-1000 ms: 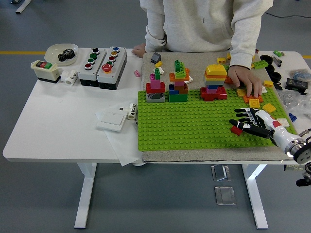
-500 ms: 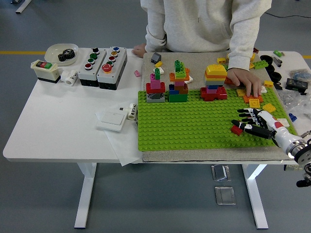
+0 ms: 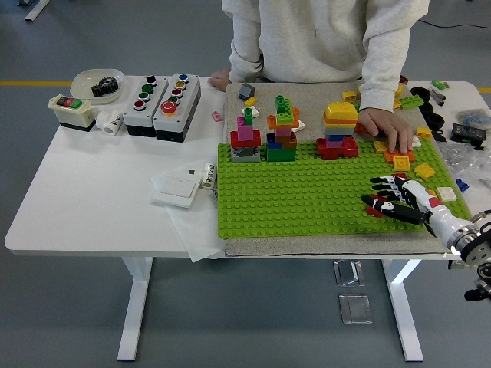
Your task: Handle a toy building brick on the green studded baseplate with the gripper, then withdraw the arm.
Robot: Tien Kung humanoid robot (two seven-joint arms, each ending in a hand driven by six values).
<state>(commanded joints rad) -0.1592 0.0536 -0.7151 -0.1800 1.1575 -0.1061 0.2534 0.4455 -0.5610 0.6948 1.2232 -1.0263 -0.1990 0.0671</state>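
One red brick (image 3: 374, 205) half under hand (image 3: 393, 196)

Table: a white table (image 3: 92, 192) on white legs stood on a grey floor.
Far left: a white bowl (image 3: 84, 80) holding a dark gear; in front of it a small switch box (image 3: 71, 112) with red and green buttons, and a little white cylinder (image 3: 113, 122) just beside that.
Left of middle: two grey button boxes (image 3: 163, 107) side by side, touching.
Near the mat: a small pink brick (image 3: 217, 116).
Front left: a white flat box (image 3: 176, 186) on a sheet of white paper (image 3: 196, 234).
Middle and right: a beige mat (image 3: 307, 90) covering much of the top, reaching the near edge.
Far right: dark small parts (image 3: 468, 132) and clear plastic bags (image 3: 473, 161) by the edge.
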